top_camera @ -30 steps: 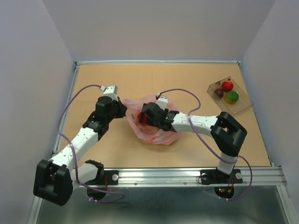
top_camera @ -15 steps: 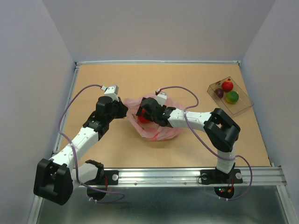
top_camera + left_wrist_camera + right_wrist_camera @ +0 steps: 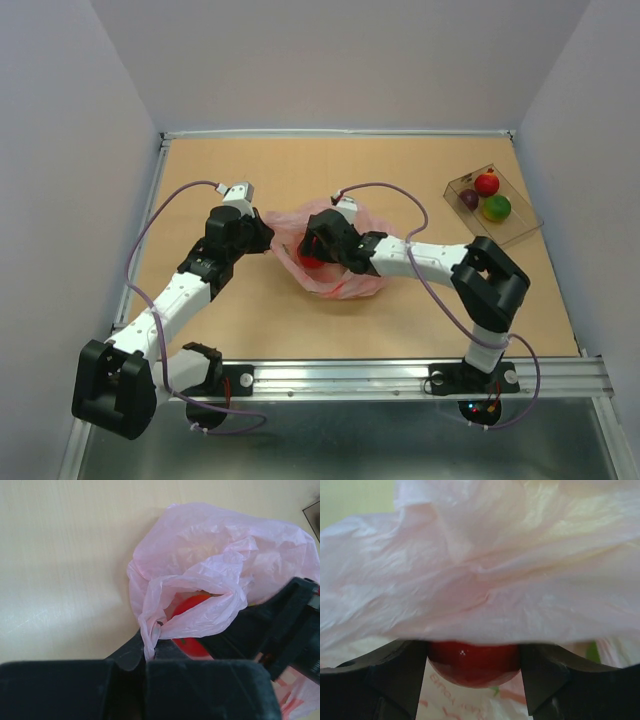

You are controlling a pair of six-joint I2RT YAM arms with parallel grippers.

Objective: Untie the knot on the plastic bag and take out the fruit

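Observation:
The pink plastic bag lies mid-table with its mouth open toward the left; no tied knot shows. My left gripper is shut on a twisted strip of the bag's rim and holds the mouth up. My right gripper reaches into the mouth and is shut on a red fruit, with bag film draped over it. The same red fruit shows through the mouth in the left wrist view. A red fruit, a purple one and a green one lie in the clear box. The yellow fruit is hidden.
The clear rigid box stands at the back right near the right wall. A raised rim runs round the brown tabletop. The right arm's elbow sits right of the bag, and purple cables loop above both arms.
My right arm's elbow swung left, then back right, while its gripper stayed in the bag's mouth on the red fruit. The left arm has not moved.

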